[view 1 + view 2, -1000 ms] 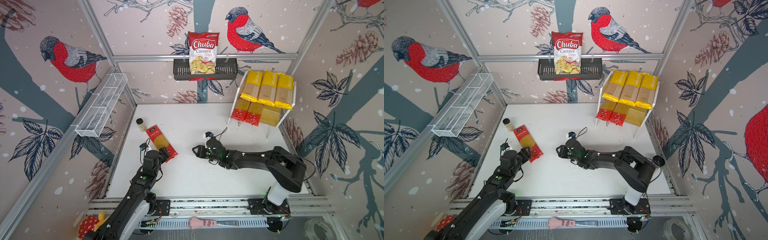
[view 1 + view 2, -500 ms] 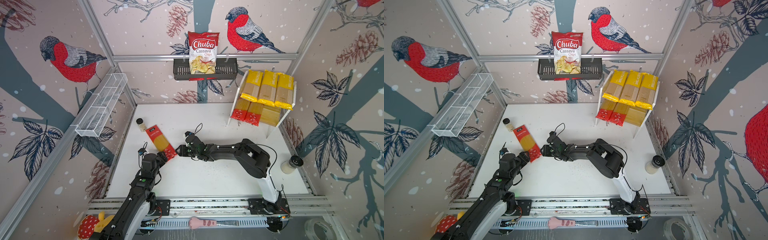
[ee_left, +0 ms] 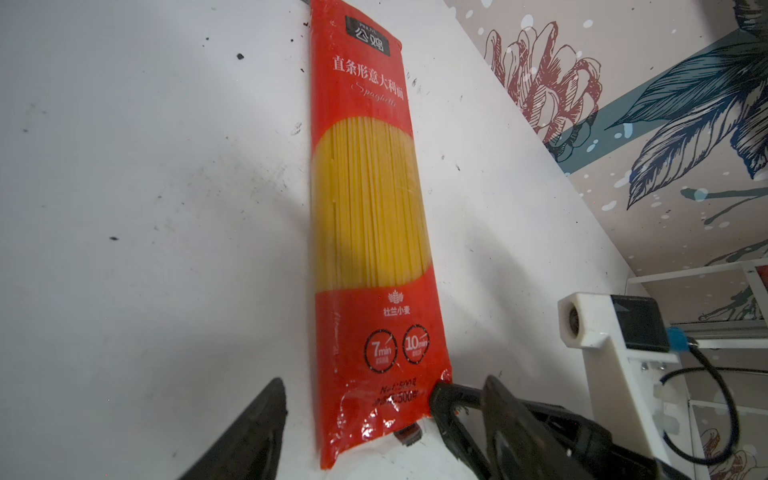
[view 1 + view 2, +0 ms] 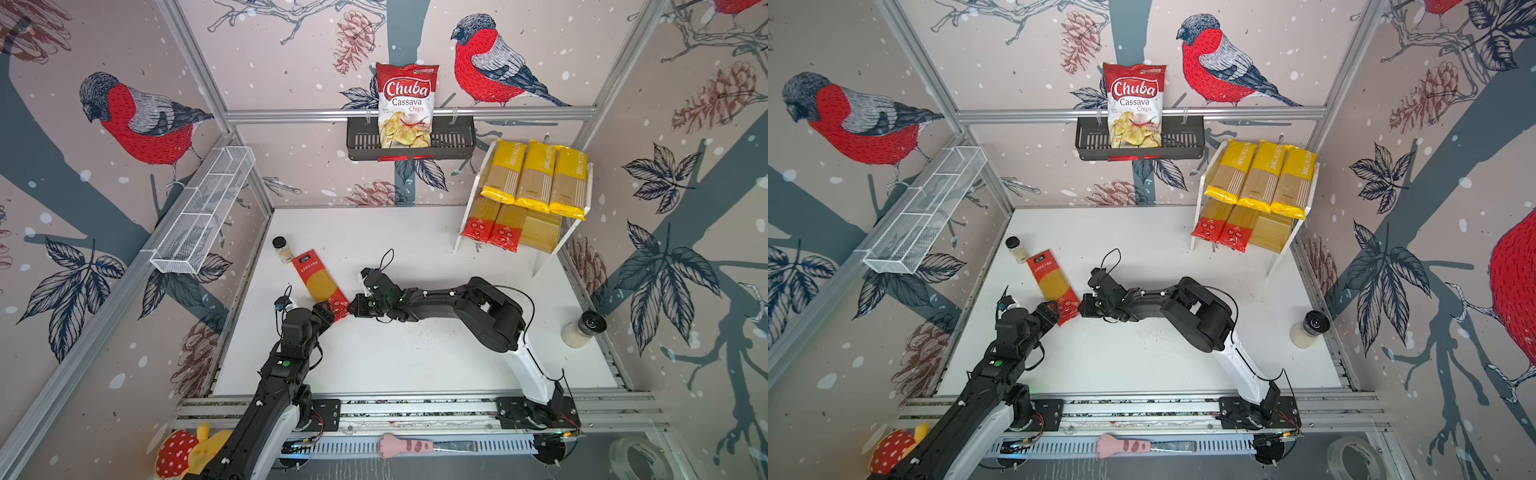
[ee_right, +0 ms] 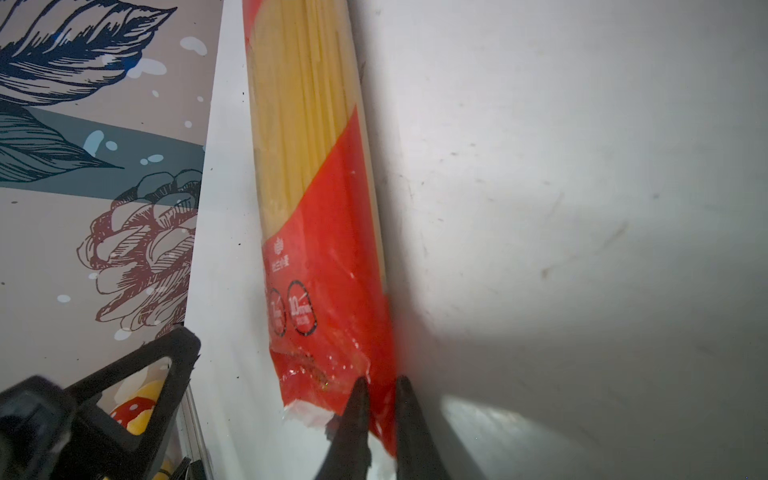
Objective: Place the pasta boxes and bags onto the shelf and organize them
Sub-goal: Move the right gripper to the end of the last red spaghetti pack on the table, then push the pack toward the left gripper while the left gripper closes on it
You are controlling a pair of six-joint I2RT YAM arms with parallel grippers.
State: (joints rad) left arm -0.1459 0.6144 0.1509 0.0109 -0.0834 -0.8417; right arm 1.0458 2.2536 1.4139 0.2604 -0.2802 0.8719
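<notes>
A red-ended spaghetti packet (image 4: 318, 282) (image 4: 1054, 286) (image 3: 370, 232) (image 5: 320, 232) lies flat on the white table at the left. My left gripper (image 4: 328, 313) (image 4: 1050, 311) (image 3: 382, 380) is open, one finger on each side of the packet's near end. My right gripper (image 4: 353, 307) (image 4: 1081, 307) (image 5: 382, 379) reaches across and is shut on that end's red corner. The shelf (image 4: 540, 232) (image 4: 1273, 232) stands at the back right. Three yellow packets (image 4: 536, 178) (image 4: 1262, 178) lie on its upper tier and two red-ended ones (image 4: 492, 224) (image 4: 1223, 226) on the lower.
A small black-lidded jar (image 4: 281, 248) stands by the packet's far end. A shaker jar (image 4: 582, 330) stands near the table's right edge. The chips bag (image 4: 406, 106) sits in the black basket on the back wall. A white wire basket (image 4: 203, 216) hangs on the left wall.
My right arm swept left across the table to the packet's near end and its jaws closed on the red corner. The left gripper has hardly moved.
</notes>
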